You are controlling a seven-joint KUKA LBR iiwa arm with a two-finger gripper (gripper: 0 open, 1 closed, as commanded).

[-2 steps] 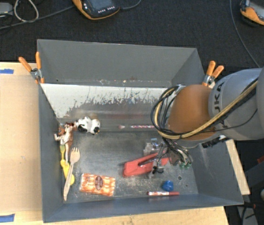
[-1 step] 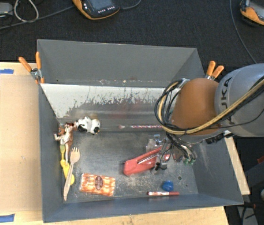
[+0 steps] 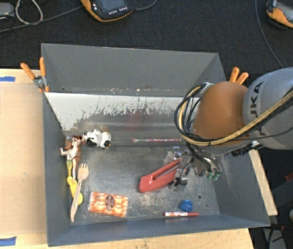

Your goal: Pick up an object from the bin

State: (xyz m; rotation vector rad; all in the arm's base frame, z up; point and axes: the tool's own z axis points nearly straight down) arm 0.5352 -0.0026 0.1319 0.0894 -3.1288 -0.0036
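Note:
My gripper (image 3: 182, 174) is low in the right half of the bin, under the orange wrist cover. It sits at the right end of a red flat tool (image 3: 156, 179) that lies slanted on the bin floor, its wide end pointing lower left. I cannot make out whether the tool is gripped. A small blue cap-like thing (image 3: 186, 205) lies just below the gripper. Below that, a thin red-and-white pen (image 3: 181, 213) lies along the front wall.
An orange patterned packet (image 3: 108, 204) lies at the front left. A wooden fork (image 3: 79, 190) and a yellow utensil (image 3: 72, 182) lie along the left wall, with a brown toy figure (image 3: 71, 148) and a black-and-white cow (image 3: 97, 138) behind them. A thin pink stick (image 3: 156, 139) lies by the back wall.

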